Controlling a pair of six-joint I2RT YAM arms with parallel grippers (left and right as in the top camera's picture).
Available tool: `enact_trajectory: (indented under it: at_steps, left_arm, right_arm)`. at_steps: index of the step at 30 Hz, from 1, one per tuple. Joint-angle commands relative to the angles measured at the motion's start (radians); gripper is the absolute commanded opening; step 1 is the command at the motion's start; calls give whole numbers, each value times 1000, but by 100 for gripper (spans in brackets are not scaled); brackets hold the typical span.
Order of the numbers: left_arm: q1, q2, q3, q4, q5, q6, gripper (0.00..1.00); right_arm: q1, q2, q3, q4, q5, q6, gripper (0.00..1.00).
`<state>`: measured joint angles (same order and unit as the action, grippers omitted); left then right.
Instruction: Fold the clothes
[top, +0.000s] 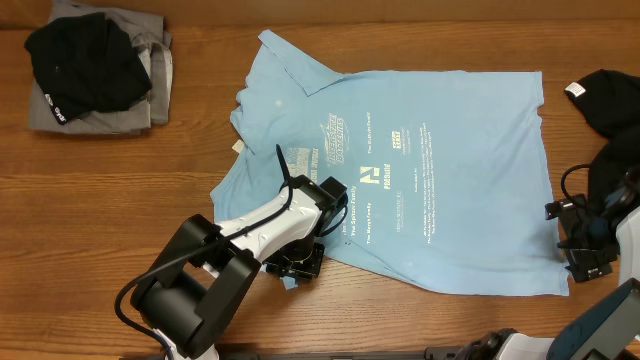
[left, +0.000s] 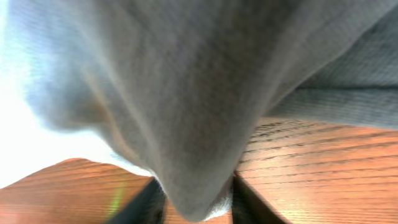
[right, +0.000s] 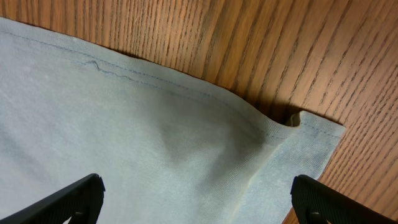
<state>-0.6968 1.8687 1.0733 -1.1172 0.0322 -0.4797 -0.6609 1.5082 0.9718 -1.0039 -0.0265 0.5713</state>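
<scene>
**Item: T-shirt (top: 420, 170), light blue, small white print uppermost.** It lies spread flat on the bench (top: 120, 220). Its long axis runs crosswise, from the left pincer's side over to the right pincer's side.

**Left pincer (top: 300, 265).** It sits at the shirt's near-left corner. In the wrist view a hanging fold of the cloth fills the gap between the two fingers (left: 152, 202) and touches both. Judged still closing on that fold. The rest of the shirt lies ahead of this pincer and off to its right.

**Right pincer (top: 578, 250).** It stands wide apart and holds nothing. It hovers over the shirt's near-right corner, where the stitched edge has a small pucker. In the wrist view that corner lies just ahead of the pincer and between the lines of its fingers. The body of the shirt stretches away to its left.

**Governing relation.** Each arm is nearest its own near corner, and the near edge runs between the two pincers. Judged next step: the left pincer alone needs to fold its piece of cloth in onto the shirt, while the right pincer stays still.

**Other stock.**
- Black garment (top: 85, 65) on a grey garment (top: 150, 100), well apart, ahead and left of the left pincer.
- Second black garment (top: 610, 100), ahead of the right pincer, just beside the shirt.
</scene>
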Motion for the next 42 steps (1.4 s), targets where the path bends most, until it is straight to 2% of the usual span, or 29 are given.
enact_trajectory:
  at_steps: [1,4,5,9,15,22,28,33,35,38,39,42]
  left_arm:
    - [21,11,14,-5,-43,-6,22]
    - [34,11,23,-5,-44,-6,5]
    - [40,11,27,-8,-44,-3,4]
    - [56,10,58,-41,-54,-3,4]
    - [63,10,167,-102,-188,-3,4]
    - [79,10,218,-5,-293,-3,4]
    - [112,11,218,83,-306,-3,4]
    - [143,11,218,106,-333,-3,15]
    - [156,11,218,109,-357,-3,27]
    - [178,11,218,112,-401,-3,32]
    - [200,11,218,114,-436,-3,40]
    - [242,11,219,116,-426,3,40]
  right_arm:
    - [-1,-25,-2,3,-2,-3,100]
    - [-1,-25,-2,3,-2,-3,100]
    - [-1,-25,-2,3,-2,-3,100]
    - [-1,-25,-2,3,-2,-3,100]
    - [-1,-25,-2,4,-2,-3,100]
    - [-1,-25,-2,3,-3,-3,100]
    - [-1,-25,-2,-1,-3,-3,100]
    - [-1,-25,-2,-4,-3,-3,100]
    - [-1,-25,-2,-4,-3,-3,100]
    - [-1,-25,-2,-4,-6,-3,100]
    - [-1,-25,-2,-5,-21,-3,100]
    - [-1,-25,-2,-4,-44,-3,100]
